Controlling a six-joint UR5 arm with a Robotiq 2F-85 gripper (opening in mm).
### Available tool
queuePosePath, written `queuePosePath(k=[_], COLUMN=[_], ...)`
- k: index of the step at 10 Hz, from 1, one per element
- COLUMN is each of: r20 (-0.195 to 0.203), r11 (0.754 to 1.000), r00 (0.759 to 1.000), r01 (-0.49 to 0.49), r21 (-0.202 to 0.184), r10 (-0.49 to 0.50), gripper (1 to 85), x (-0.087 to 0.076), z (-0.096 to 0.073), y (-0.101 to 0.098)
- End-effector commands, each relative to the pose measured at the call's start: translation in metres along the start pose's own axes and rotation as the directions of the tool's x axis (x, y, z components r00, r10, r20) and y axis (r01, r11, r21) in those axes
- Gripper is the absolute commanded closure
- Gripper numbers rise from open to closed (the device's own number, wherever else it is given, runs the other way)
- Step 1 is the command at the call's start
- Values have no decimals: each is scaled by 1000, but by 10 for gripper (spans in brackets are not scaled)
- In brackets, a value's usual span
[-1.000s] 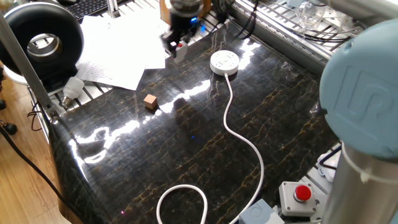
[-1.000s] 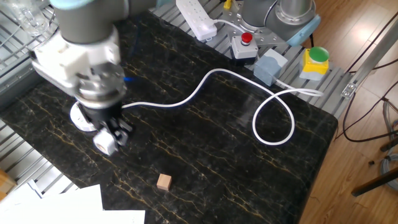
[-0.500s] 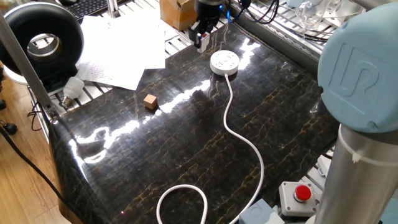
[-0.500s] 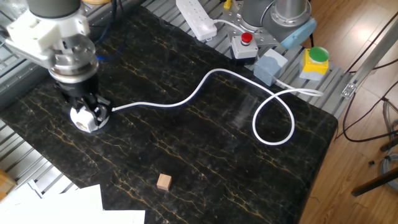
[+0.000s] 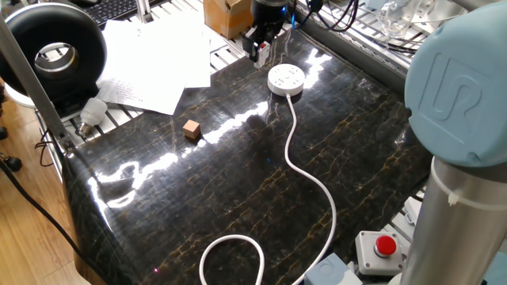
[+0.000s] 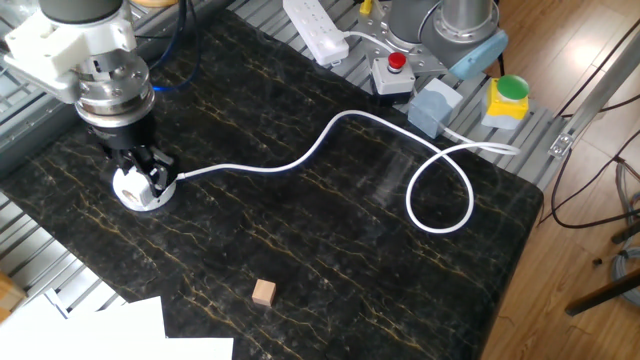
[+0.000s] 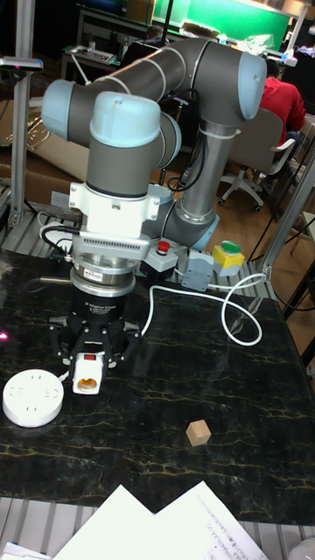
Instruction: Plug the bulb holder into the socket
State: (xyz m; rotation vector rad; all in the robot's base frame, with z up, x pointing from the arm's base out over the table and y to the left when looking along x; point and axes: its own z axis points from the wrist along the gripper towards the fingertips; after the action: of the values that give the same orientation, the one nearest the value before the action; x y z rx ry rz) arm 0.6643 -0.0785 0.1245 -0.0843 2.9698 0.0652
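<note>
Now: your gripper (image 7: 88, 367) clamps the bulb holder (image 7: 85, 371).
Holder sits between the fingers, hanging near the socket (image 7: 32, 398), not plugged in.

socket (image 7: 32, 400) left of pincer (image 7: 88, 374), cube (image 7: 199, 431) right

white socket (image 7: 32, 399), white-and-red bulb holder (image 7: 86, 372), brown cube (image 7: 199, 431), black gold-veined table (image 5: 238, 182).

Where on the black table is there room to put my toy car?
The biggest bare patch lies between the wooden cube, the white cord and its loop. It is crowded in the corner where the gripper holds the bulb holder beside the socket, and near the papers.
</note>
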Motion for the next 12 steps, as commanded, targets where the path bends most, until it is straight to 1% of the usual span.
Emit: queuePosePath(k=[1,2,3,4,5,6,7,8,9,10,11,12], r20=[27,23,21,16,12,11,19,22,24,15,12,13], r11=[998,1000,999,996,994,993,993,993,993,994,995,996], r00=[997,999,999,996,994,993,993,993,994,996,996,997], r01=[-68,-23,31,84,110,115,117,116,111,91,87,76], r21=[-10,-17,-16,9,4,-11,-19,-26,-46,-64,-47,-45], r10=[68,24,-30,-84,-110,-115,-117,-115,-110,-90,-86,-76], gripper=[840,840,840,840,840,840,840,840,840,840,840,840], x=[-7,-1,14,26,34,40,43,48,55,61,64,65], z=[-1,2,3,0,-4,-3,2,7,9,11,14,17], y=[0,-17,-46,-74,-90,-99,-106,-108,-106,-103,-106,-103])
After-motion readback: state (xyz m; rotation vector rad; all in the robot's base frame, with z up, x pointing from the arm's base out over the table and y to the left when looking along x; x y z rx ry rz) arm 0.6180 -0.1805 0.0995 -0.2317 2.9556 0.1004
